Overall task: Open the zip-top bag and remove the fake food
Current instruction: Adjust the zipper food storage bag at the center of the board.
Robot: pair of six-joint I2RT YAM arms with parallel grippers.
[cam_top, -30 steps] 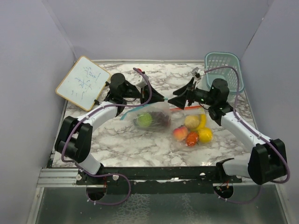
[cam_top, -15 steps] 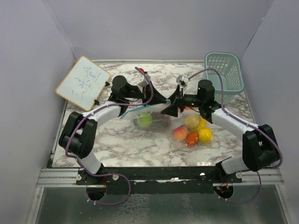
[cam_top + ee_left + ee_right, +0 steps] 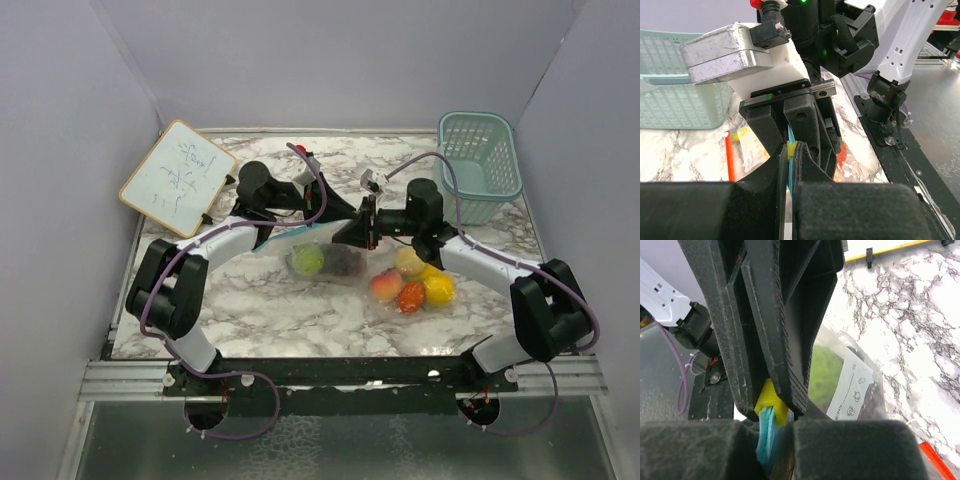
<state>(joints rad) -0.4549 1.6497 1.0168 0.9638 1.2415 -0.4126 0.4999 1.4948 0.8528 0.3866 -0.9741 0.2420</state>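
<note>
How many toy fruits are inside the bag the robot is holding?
2 in the zip-top bag: a green ball on the left, dark purple grapes right beside it. Others may hide behind them.

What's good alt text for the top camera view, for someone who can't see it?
Two robot arms meet mid-table, left gripper and right gripper both shut on the top edge of a zip-top bag holding a green ball and purple grapes. Toy fruits in a second clear bag lie to its right; a teal basket and whiteboard sit near the back corners.
</note>
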